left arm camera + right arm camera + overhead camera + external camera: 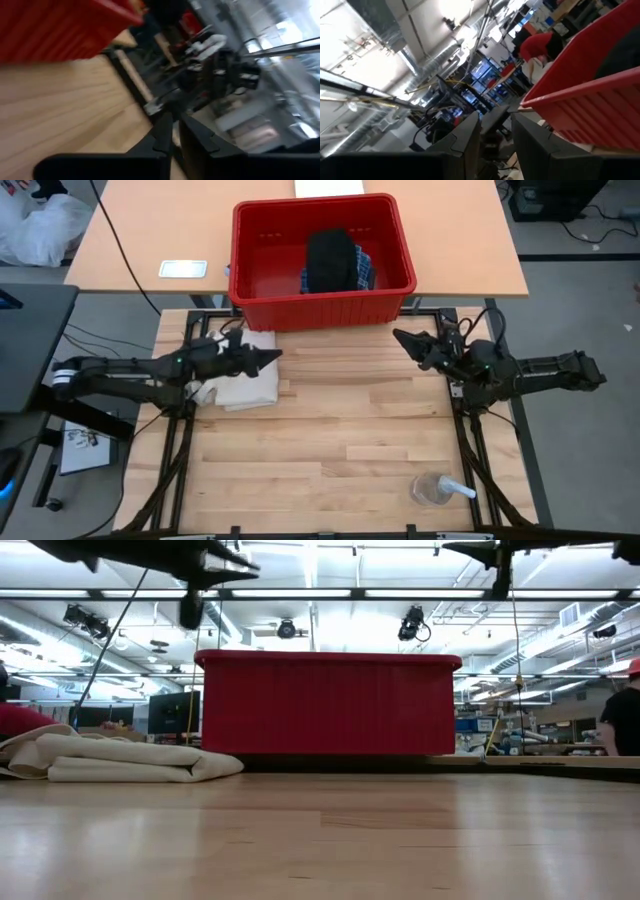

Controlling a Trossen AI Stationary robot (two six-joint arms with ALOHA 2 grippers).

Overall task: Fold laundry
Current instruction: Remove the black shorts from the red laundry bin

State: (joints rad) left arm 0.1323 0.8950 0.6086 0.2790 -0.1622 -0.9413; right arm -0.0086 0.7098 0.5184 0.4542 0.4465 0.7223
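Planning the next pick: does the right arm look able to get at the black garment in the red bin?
Probably yes: the black garment lies uncovered in the open-topped red bin, nothing between.

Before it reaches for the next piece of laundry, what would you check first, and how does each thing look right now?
1. Folded cloth lying flat on the table: ok, it sits at the left, by the bin.
2. Left gripper free of cloth: ok, nothing is held and it points past the cloth's edge.
3. Right gripper empty: ok, it hangs near the bin's right corner with a small gap between its fingers.
4. More laundry left in the red bin: ok, a black garment lies on a plaid one.
5. Folding space clear: ok, except a clear cup near the front right.
6. A grey garment: cannot tell.
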